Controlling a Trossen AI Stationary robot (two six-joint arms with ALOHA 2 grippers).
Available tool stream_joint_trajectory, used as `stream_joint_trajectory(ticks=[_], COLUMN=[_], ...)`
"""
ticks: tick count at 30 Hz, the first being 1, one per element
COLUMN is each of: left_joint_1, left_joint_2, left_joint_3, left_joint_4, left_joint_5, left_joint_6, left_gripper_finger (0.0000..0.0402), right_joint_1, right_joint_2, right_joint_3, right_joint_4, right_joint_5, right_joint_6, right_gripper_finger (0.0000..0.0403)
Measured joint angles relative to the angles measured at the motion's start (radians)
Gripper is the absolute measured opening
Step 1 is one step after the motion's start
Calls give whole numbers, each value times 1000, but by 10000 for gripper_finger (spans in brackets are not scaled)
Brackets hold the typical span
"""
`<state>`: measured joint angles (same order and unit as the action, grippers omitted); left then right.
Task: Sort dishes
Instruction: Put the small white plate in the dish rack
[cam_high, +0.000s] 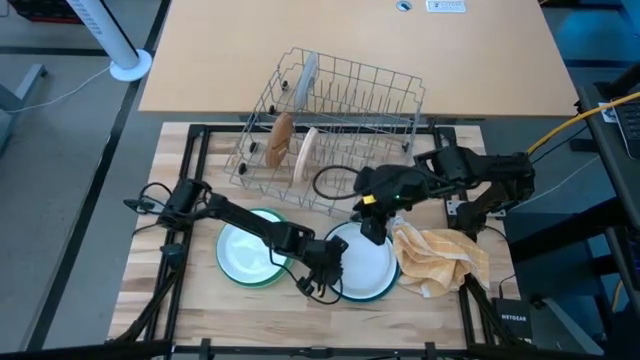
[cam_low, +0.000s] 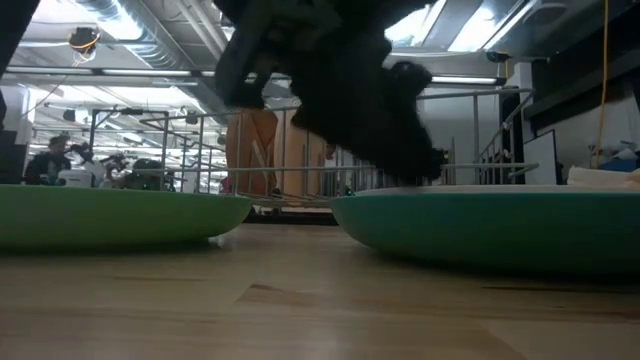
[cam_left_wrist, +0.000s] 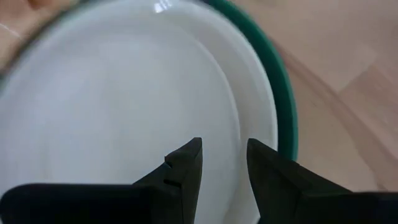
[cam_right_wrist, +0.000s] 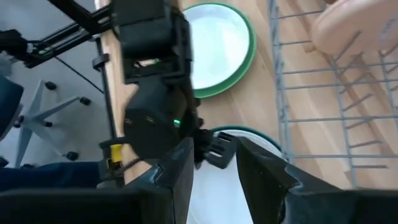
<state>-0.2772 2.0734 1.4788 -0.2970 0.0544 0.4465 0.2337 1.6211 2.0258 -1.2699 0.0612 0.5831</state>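
Plates are rigid, smooth, breakable: left gripper (cam_left_wrist: 224, 162), jaws parted and empty, hovers over white plate (cam_left_wrist: 118, 99) in teal plate (cam_left_wrist: 287, 118); grasp at rim.

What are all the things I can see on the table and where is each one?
Round green plate: one, green rim, holding a white plate, front left of the table.
Round teal-blue plate: one, holding a white plate, front middle, under both claws.
White round plates: two, one on each coloured plate.
Brown wooden round plate: one, standing on edge in the rack.
Tan wooden round plate: one, on edge beside it.
Grey wire rack: one, back middle.
Yellow checked cloth: one, crumpled, front right.
Left claw: open, over the teal plate's white plate.
Right claw: open, above the same plate.
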Motion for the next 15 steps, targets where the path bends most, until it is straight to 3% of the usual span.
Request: stream_joint_trajectory(ticks=[5,15], left_joint_1=[-9,-17], left_joint_2=[33,50], left_joint_3=[0,0], left_joint_4=[3,40], left_joint_5=[-6,-125], left_joint_6=[-5,-12], left_gripper_finger=[117,114], right_joint_1=[31,37], right_joint_2=[0,0], right_joint_3=[0,0], right_joint_4=[21,46], right_joint_5=[1,27], right_joint_6=[0,16], right_gripper_finger=[127,127])
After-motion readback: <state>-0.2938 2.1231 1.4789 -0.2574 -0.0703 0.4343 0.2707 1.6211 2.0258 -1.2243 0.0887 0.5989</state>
